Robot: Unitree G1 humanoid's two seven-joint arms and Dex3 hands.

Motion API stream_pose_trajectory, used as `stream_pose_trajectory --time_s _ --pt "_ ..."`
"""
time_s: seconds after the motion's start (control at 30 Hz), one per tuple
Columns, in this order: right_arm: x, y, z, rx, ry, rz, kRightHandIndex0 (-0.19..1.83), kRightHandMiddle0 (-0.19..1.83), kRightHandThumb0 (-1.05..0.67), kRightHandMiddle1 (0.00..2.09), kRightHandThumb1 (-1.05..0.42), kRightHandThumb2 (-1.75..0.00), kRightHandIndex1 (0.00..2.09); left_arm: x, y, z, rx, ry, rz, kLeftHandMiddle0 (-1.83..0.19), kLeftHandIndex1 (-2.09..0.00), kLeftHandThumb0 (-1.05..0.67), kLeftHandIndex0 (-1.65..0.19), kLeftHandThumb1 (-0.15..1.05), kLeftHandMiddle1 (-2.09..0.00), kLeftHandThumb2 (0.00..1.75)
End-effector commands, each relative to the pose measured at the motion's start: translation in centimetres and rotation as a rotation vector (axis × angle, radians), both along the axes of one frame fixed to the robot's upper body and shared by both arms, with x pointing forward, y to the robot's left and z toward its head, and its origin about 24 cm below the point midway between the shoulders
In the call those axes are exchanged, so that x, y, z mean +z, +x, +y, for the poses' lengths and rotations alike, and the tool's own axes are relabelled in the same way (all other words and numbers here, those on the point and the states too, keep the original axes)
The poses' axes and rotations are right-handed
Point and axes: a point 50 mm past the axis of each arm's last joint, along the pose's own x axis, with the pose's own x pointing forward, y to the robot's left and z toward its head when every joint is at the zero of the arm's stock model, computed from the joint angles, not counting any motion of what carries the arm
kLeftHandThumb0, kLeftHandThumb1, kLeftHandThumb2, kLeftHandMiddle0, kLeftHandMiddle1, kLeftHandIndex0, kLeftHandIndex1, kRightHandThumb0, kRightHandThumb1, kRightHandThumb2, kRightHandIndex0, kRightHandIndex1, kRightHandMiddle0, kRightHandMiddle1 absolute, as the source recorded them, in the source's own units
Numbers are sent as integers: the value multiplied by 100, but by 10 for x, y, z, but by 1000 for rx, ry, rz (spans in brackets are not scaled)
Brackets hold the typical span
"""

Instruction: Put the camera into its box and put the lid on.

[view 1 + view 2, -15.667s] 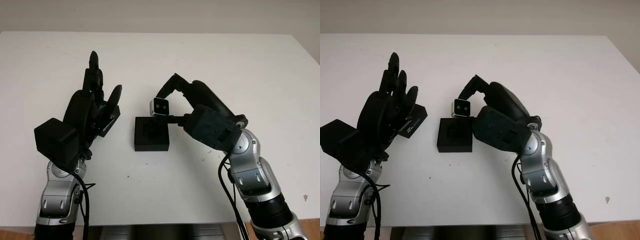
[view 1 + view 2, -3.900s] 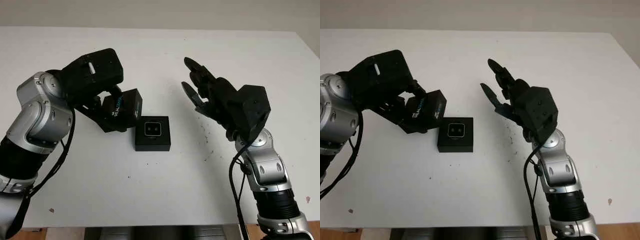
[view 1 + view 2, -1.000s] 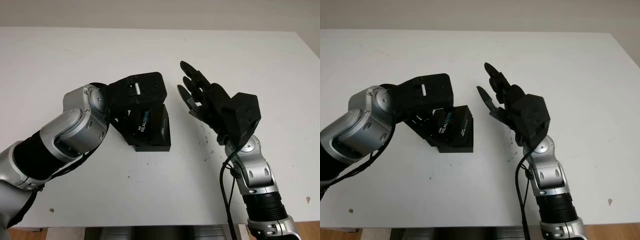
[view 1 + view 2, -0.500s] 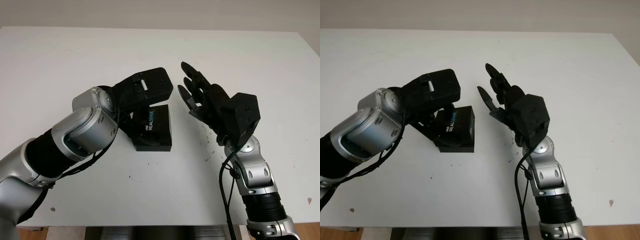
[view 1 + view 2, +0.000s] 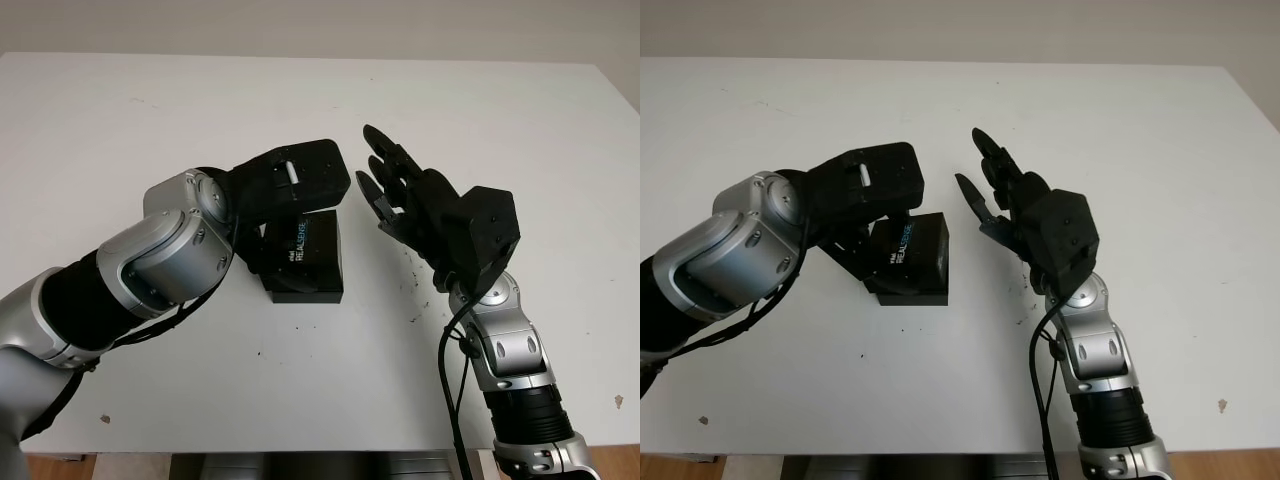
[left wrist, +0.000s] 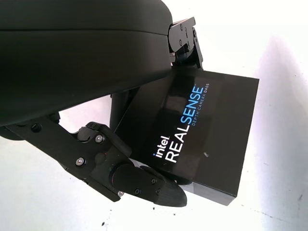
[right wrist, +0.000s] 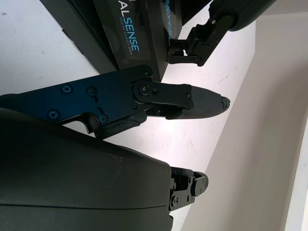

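- the left hand [image 5: 290,195] is gripping the lid [image 5: 312,243], fingers clenched on its edges, and is holding it still on the box [image 5: 308,288] at the middle of the table [image 5: 150,110].
- change over the last second: the lid has barely shifted; it is still over the box, printed face up, though it is still looking slightly raised on the left.
- a few seconds back the camera was showing face-up in the open box; the lid is now covering it, so the camera is judged to be sitting inside, out of sight.
- the right hand [image 5: 1002,200] is hanging released just right of the box, holding nothing and touching nothing; it has barely shifted in the last second.
- meaning for the task: the camera step is looking done and the closing step is well underway. whether the lid is fully seating on the box cannot be told from here.
- next move is probably calling for a square press down before letting go.
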Motion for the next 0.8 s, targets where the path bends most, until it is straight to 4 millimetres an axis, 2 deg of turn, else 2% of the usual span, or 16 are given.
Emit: stream_pose_trajectory --time_s 0.0,0.03,0.1,0.17,0.2,0.33,0.37,0.4,0.43,0.47,0.5,0.6,0.67,0.7,0.73,0.77 --pt "2 0 0 -4 4 -11 7 5 -69 14 -105 -45 6 4 -4 -8 -37 -10 2 6 -196 -43 15 105 -209 38" --pt "2 0 1 -4 7 -6 7 5 -70 14 -105 -45 6 3 -4 -8 -39 -12 3 10 -184 -43 14 105 -209 37" --pt "2 0 1 -8 9 -3 6 5 -70 14 -105 -45 5 2 -5 -9 -59 -9 -4 6 -203 -43 17 105 -209 37" --pt "2 -1 1 -11 11 -3 6 5 -71 13 -105 -45 5 0 -6 -11 -80 -3 0 2 -208 -46 8 105 -209 39" --pt "2 -1 1 -12 11 -5 6 5 -71 13 -105 -45 5 0 -7 -11 -84 -2 3 6 -209 -47 10 105 -209 40" --pt "1 -1 0 -11 8 -11 6 6 -69 13 -105 -45 6 -1 -9 -14 -82 -2 24 9 -178 -51 18 105 -185 44" --pt "1 -1 0 -13 10 -9 7 6 -69 13 -105 -46 6 -1 -9 -14 -87 -3 26 14 -176 -52 19 105 -190 46" --pt "1 -1 0 -12 21 -3 7 6 -69 13 -105 -46 6 -1 -10 -15 -92 -5 28 17 -164 -52 19 105 -174 47" --pt "1 -1 0 -12 30 3 6 6 -69 12 -105 -45 5 -1 -11 -16 -93 -9 33 18 -156 -53 19 105 -149 49" --pt "1 -1 0 -11 37 6 6 5 -69 12 -105 -45 5 0 -11 -17 -92 -12 37 19 -105 -53 19 105 -111 49" --pt "1 -1 1 -13 39 7 5 5 -69 12 -105 -45 5 0 -12 -17 -90 -14 43 19 -84 -53 19 105 -98 50" --pt "0 -1 1 -17 34 4 6 7 -69 12 -105 -44 6 1 -13 -17 -83 -11 55 19 -51 -53 19 105 -80 50" --pt "1 -1 1 -18 30 1 7 7 -69 12 -105 -45 6 0 -14 -18 -81 -9 68 19 -58 -53 19 105 -97 50" --pt "0 -1 0 -17 30 2 7 7 -69 12 -105 -45 6 0 -14 -18 -82 -7 74 19 -56 -53 19 105 -97 51" --pt "0 -1 0 -16 30 2 7 7 -69 12 -105 -45 6 0 -15 -18 -83 -5 78 19 -43 -53 19 105 -77 51" --pt "0 -1 0 -14 31 2 7 7 -69 11 -105 -45 6 0 -15 -19 -83 -4 79 19 -34 -53 19 105 -67 51"
